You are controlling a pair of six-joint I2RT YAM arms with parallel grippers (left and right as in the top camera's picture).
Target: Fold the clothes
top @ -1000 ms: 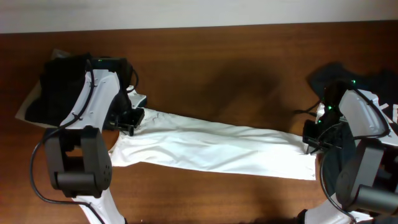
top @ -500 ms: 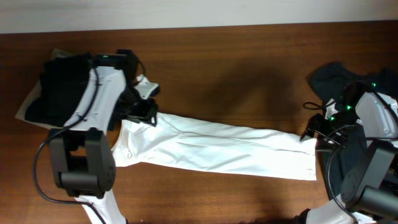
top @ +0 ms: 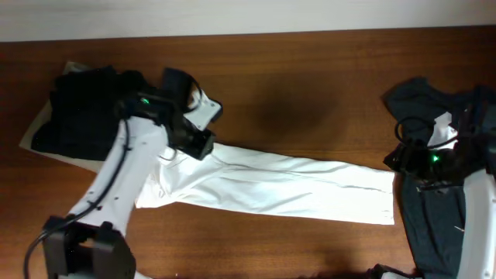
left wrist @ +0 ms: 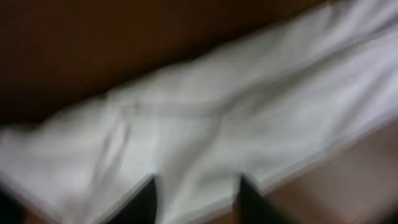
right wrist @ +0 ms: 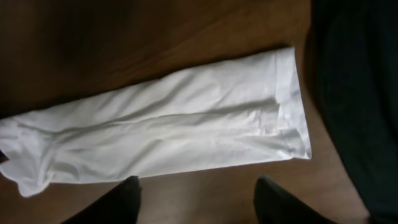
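The white T-shirt (top: 271, 182) of the clothes lies flat on the table, folded into one long narrow strip running left to right. My left gripper (top: 198, 144) hovers over the strip's left end. In the blurred left wrist view its fingertips (left wrist: 147, 202) stand apart above the white cloth (left wrist: 217, 118), holding nothing. My right gripper (top: 397, 160) sits just off the strip's right end. It is open (right wrist: 199, 202) over bare wood, with the strip (right wrist: 174, 130) spread out ahead of it.
A pile of black clothes (top: 77, 108) rests on a pale sheet at the back left. A dark shirt (top: 434, 101) lies at the far right, under the right arm, and fills the right edge of the right wrist view (right wrist: 354, 93). Brown wooden table (top: 310, 93).
Both grippers opened and let go of the strip's ends. The left gripper rose and swung right over the strip. The right arm drew back to the right. The strip stays flat.
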